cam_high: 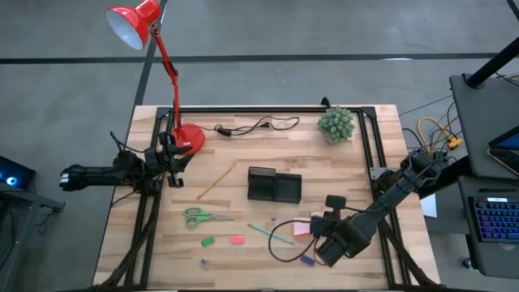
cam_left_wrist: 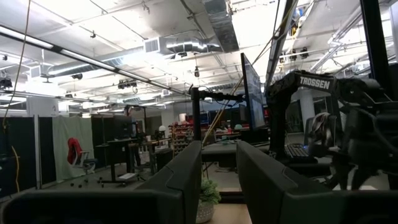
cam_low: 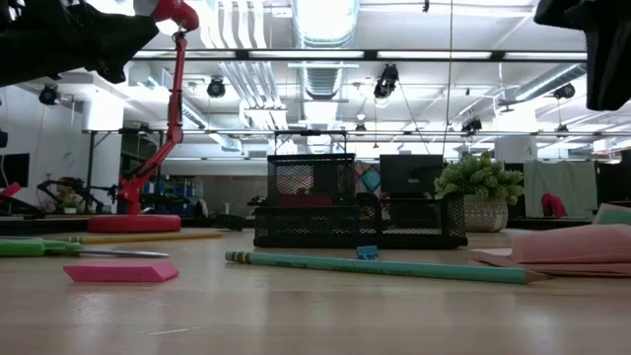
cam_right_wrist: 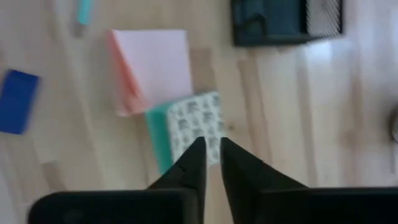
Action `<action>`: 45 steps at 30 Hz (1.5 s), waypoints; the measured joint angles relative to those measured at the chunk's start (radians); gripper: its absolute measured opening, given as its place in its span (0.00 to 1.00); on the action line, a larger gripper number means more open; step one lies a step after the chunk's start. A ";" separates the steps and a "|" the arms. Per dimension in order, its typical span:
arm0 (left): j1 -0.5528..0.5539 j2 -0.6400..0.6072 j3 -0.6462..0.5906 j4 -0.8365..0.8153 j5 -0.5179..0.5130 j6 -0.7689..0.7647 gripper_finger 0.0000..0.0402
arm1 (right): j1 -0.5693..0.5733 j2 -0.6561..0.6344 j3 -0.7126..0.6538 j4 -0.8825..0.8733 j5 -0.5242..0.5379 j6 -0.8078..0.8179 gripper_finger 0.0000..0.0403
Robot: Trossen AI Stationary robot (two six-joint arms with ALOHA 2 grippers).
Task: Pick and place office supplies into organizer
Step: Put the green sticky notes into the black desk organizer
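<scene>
My right gripper (cam_high: pixel 324 234) (cam_right_wrist: pixel 211 149) hovers shut above the green-white cube (cam_right_wrist: pixel 186 124), clear of the table, as the low view shows. The pink sticky-note pad (cam_right_wrist: pixel 155 65) (cam_high: pixel 302 228) lies flat beside the cube. The black two-compartment organizer (cam_high: pixel 274 186) (cam_low: pixel 360 202) stands mid-table. Green-handled scissors (cam_high: pixel 199 216), yellow pencil (cam_high: pixel 215 182), teal pen (cam_high: pixel 268 233) (cam_low: pixel 385 266), and green (cam_high: pixel 208 241), red (cam_high: pixel 237 239) and blue (cam_high: pixel 307 260) pieces lie flat on the wood. My left gripper (cam_high: pixel 173 162) waits part open by the lamp base, held level.
A red lamp's round base (cam_high: pixel 190 138) stands at the far left, a black cable (cam_high: pixel 259 126) runs along the far edge, and a small plant (cam_high: pixel 336 124) is far right. A thin black loop (cam_high: pixel 280 247) hangs from my right arm near the pen. Bare wood shows between organizer and scissors.
</scene>
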 joint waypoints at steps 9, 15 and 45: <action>0.000 0.000 0.000 0.000 0.000 0.000 0.22 | 0.000 0.001 -0.099 0.105 -0.011 -0.030 0.42; 0.000 0.000 0.000 0.000 0.000 0.000 0.22 | 0.000 0.001 -0.160 0.189 -0.010 -0.032 0.51; 0.000 0.000 0.000 -0.001 0.000 0.000 0.22 | 0.000 0.045 -0.281 0.364 -0.080 -0.043 0.51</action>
